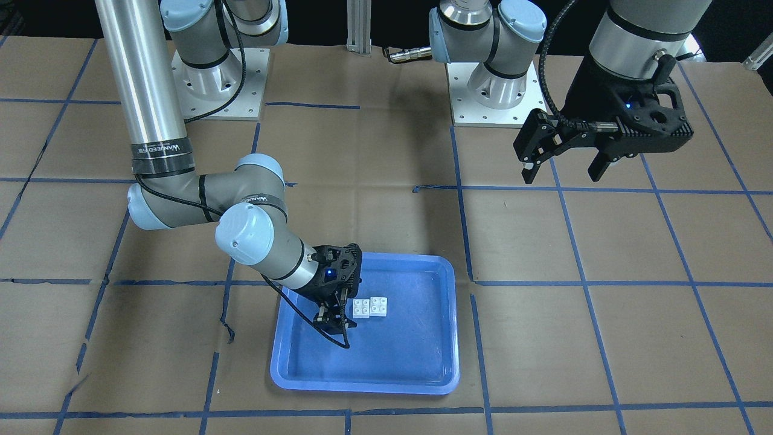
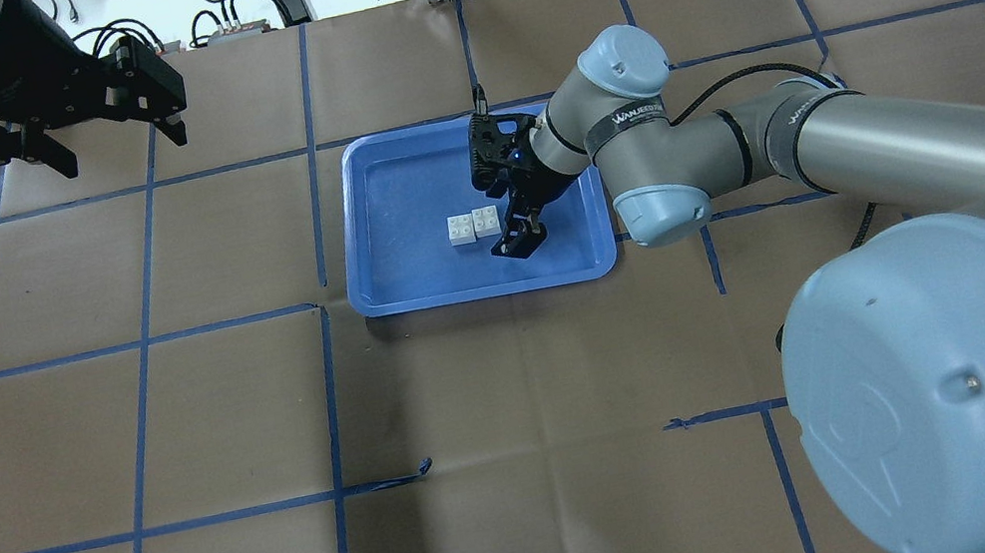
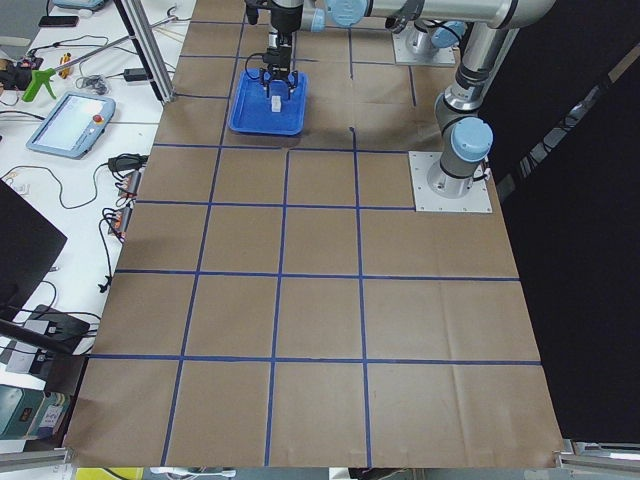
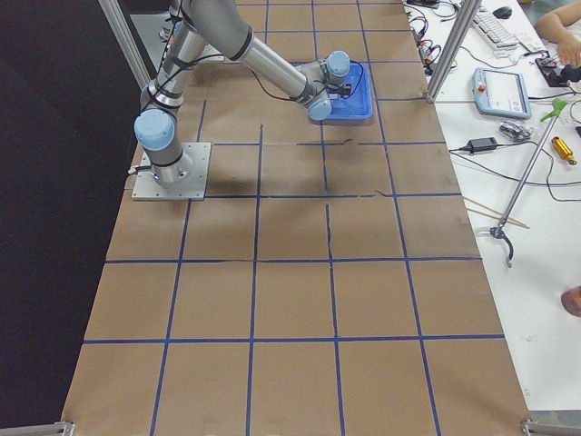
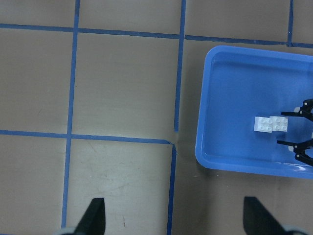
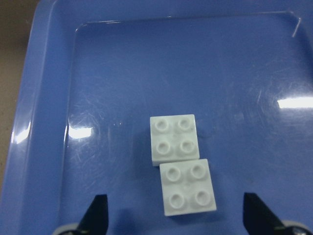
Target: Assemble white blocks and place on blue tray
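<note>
Two white blocks lie side by side and touching on the floor of the blue tray, studs up and slightly offset. I cannot tell whether they are joined. They also show in the overhead view, the left wrist view and the right wrist view. My right gripper is low inside the tray, open and empty, with the blocks just ahead of its fingertips. My left gripper is open and empty, high above the table and well away from the tray.
The tray rests on brown paper marked with a blue tape grid. The right arm's wrist hangs over the tray's edge. Benches with cables and a pendant flank the table.
</note>
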Robot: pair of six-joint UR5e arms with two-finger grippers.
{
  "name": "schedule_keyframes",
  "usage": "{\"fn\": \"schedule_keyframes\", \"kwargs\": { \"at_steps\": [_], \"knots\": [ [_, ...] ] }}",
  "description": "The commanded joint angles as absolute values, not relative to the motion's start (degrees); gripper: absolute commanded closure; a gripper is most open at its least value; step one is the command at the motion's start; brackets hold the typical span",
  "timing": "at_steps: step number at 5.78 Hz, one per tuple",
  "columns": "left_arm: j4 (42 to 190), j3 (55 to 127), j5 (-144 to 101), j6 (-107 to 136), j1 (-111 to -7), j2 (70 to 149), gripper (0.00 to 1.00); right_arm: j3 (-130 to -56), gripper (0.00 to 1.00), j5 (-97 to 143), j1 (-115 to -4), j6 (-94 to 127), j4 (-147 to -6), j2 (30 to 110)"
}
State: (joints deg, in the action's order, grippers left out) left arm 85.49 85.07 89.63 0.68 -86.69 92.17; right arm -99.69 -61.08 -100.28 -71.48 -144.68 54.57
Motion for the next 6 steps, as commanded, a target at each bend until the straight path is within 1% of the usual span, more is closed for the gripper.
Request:
{"fn": "schedule_keyframes", "kwargs": {
  "at_steps": [1, 3, 4, 5, 6],
  "knots": [
    [85.4, 85.1, 90.0, 0.1, -86.6, 92.0, 0.0, -99.6, 0.0, -62.0, -100.2, -71.3, -144.1, 55.0],
    [85.0, 85.5, 89.7, -0.4, -86.3, 91.8, 0.0, -99.1, 0.0, -66.4, -99.3, -69.4, -140.8, 57.2],
    [85.0, 86.0, 89.6, -0.4, -86.8, 91.3, 0.0, -96.9, 0.0, -69.2, -98.6, -69.0, -132.6, 60.3],
    [85.0, 86.0, 90.0, -0.4, -86.8, 91.3, 0.0, -93.8, 0.0, -76.5, -97.8, -62.4, -123.8, 63.9],
    [85.0, 86.0, 89.9, -0.4, -86.8, 91.5, 0.0, -92.4, 0.0, -80.9, -97.2, -53.7, -119.7, 66.8]
  ]
}}
